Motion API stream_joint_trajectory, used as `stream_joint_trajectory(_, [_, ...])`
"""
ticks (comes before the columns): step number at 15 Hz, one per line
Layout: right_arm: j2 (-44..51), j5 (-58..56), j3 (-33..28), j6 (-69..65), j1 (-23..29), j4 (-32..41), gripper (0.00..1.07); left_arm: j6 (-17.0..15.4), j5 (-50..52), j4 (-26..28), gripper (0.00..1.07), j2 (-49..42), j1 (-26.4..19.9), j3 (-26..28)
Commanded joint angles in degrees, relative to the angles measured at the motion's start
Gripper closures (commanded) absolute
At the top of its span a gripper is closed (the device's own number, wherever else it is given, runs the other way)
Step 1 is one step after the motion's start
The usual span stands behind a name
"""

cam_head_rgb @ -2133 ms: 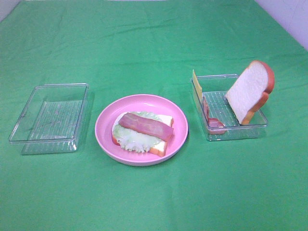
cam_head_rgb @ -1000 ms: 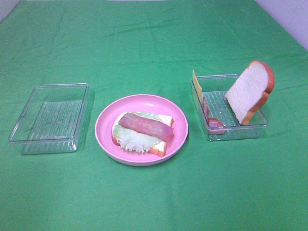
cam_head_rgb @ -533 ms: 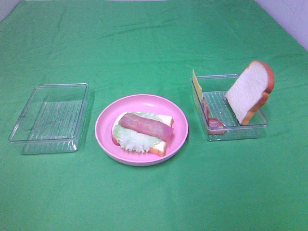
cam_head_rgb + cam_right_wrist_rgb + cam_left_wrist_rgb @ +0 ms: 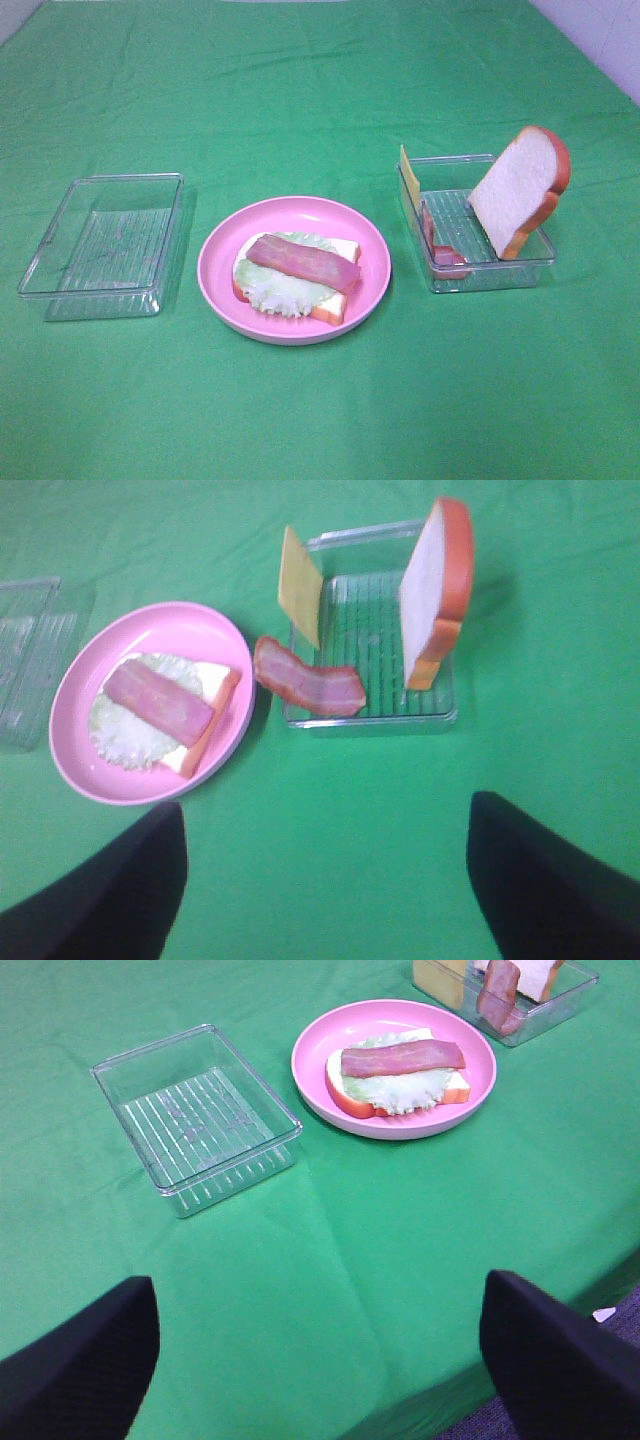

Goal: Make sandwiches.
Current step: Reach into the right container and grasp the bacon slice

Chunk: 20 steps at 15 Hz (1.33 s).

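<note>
An open sandwich (image 4: 297, 272) lies on the round pink plate (image 4: 215, 262): a bread slice, pale green lettuce and one bacon strip on top. It also shows in the left wrist view (image 4: 400, 1075) and the right wrist view (image 4: 160, 705). A second bread slice (image 4: 518, 190) stands upright in the right clear tray (image 4: 490, 275), with a cheese square (image 4: 408, 178) and a bacon strip (image 4: 438, 245) leaning at its left end. My left gripper (image 4: 320, 1360) and right gripper (image 4: 325, 880) are open and empty, above the table's near side. Neither shows in the exterior high view.
An empty clear tray (image 4: 100, 245) sits left of the plate. A green cloth covers the table. The table's near edge shows in the left wrist view (image 4: 560, 1290).
</note>
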State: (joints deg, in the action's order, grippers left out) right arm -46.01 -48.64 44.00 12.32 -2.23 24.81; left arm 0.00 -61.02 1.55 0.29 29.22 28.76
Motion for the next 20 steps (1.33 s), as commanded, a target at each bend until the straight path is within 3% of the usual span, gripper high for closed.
stream_joint_trajectory(1, [-12.4,-3.0,5.4,6.9,-0.3,6.2,0.34,0.3,1.1,0.6,0.24,-0.1,0.2,-0.2])
stream_joint_trajectory(3, [-21.9,-5.4,10.0,10.7,0.1,9.7,0.35,0.3,1.1,0.6,0.24,-0.1,0.2,-0.2])
stream_joint_trajectory(5, [-28.9,-5.7,13.9,9.9,2.8,7.3,0.39,0.3,1.1,0.6,0.24,-0.1,0.2,-0.2])
stream_joint_trajectory(9, [-44.7,-5.7,25.1,-1.4,14.8,-4.2,0.42,0.3,1.1,0.6,0.24,-0.1,0.2,-0.2])
stream_joint_trajectory(10, [-50.2,-5.8,30.5,-7.4,19.5,-9.9,0.42,0.3,1.1,0.6,0.24,-0.1,0.2,-0.2])
stream_joint_trajectory(12, [-54.4,-6.9,34.7,-11.7,22.4,-13.5,0.42,0.3,1.1,0.6,0.24,-0.1,0.2,-0.2])
stream_joint_trajectory(14, [-60.3,-11.9,40.7,-19.2,24.5,-18.2,0.42,0.3,1.1,0.6,0.24,-0.1,0.2,-0.2])
stream_joint_trajectory(17, [-67.8,-16.4,47.7,-21.7,24.4,-18.9,0.44,0.3,1.1,0.6,0.24,-0.1,0.2,-0.2])
stream_joint_trajectory(20, [-71.3,-16.7,49.8,-21.7,24.4,-18.8,0.44,0.3,1.1,0.6,0.24,-0.1,0.2,-0.2])
